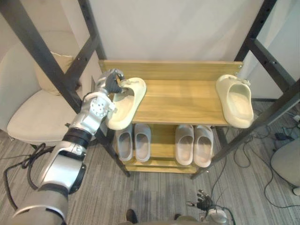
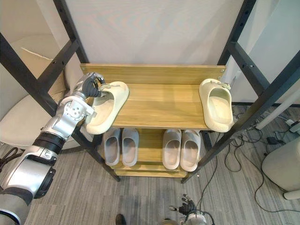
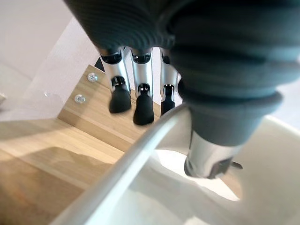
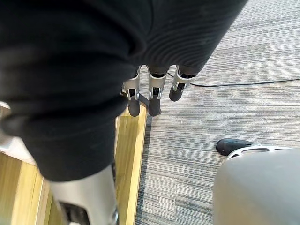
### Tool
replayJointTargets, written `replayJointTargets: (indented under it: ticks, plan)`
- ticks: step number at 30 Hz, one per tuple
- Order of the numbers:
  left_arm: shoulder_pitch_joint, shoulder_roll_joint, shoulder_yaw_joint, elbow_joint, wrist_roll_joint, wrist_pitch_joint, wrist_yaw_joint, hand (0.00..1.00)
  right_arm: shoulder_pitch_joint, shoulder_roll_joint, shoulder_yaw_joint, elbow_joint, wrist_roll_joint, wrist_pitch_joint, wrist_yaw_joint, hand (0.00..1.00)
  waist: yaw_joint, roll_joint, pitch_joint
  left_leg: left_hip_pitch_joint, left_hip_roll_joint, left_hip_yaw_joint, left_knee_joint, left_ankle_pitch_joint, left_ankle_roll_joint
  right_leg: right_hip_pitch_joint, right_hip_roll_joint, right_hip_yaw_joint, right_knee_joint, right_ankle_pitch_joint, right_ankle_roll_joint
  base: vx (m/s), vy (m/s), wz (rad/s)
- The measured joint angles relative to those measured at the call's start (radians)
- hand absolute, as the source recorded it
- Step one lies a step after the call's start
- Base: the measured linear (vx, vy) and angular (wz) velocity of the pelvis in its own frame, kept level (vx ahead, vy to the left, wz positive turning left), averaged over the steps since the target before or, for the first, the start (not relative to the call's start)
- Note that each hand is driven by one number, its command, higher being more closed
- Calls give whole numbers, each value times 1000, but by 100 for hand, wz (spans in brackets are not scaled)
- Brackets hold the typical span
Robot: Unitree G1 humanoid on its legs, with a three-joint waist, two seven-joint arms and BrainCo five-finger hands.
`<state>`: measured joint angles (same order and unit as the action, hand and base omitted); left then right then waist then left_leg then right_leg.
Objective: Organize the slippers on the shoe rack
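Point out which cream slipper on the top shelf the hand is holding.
The left cream slipper, overhanging the top shelf's front left corner: the left hand grips its far end. The right cream slipper lies untouched at the other end.

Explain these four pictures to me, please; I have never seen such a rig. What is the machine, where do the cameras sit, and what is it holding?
This is a humanoid robot on two legs, with two arms that end in fingered hands. The two wide pictures come from a stereo camera on its head, looking down at a wooden shoe rack. The two close pictures come from cameras on its wrists. The left hand pinches the rim of a cream slipper at the top shelf's left edge. A second cream slipper lies at the right edge. Two grey pairs stand on the lower shelf. The right hand hangs low, open and holding nothing.
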<state>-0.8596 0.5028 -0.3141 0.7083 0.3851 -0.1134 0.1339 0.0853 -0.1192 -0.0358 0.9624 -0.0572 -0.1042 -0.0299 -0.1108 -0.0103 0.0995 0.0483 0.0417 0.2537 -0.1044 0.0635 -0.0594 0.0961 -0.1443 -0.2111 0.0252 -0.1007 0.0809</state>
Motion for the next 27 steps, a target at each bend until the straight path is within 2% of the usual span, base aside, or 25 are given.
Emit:
replayJointTargets:
  ticks: [10, 15, 18, 24, 27]
  plan:
    - [-14, -49, -22, 0, -47, 3, 1, 100, 0, 2, -1, 0, 21, 10, -11, 0, -5, 0, 0, 10, 1, 16, 0, 0, 0, 1, 0, 16, 1, 5, -4, -3, 0, -5]
    - [-28, -94, -24, 0, -64, 11, 31, 100, -1, 1, -1, -1, 30, 14, -14, 0, -8, 2, 2, 19, 3, 35, -1, -3, -3, 0, 0, 33, 1, 8, -2, -21, 4, -10]
    - [-34, -118, -25, 0, -66, 13, 41, 100, -3, 1, -3, -3, 37, 14, -19, 0, -20, 7, 5, 20, 4, 39, -1, -4, -5, -2, 0, 36, 1, 8, -2, -11, 0, -4]
    - [-66, -166, -28, 26, -65, 21, 45, 100, -5, 1, -39, -4, 40, 15, -30, 0, -25, 26, 14, 6, 6, 44, 0, -4, -5, -29, 2, 57, 4, 11, -1, -1, -5, -9]
    - [-96, -173, -27, 65, -64, 39, 66, 100, -7, 1, -41, -4, 59, 15, -32, 0, -45, 30, 17, 1, 7, 50, 0, -4, -5, -37, 3, 62, 4, 13, -2, 10, -6, -7]
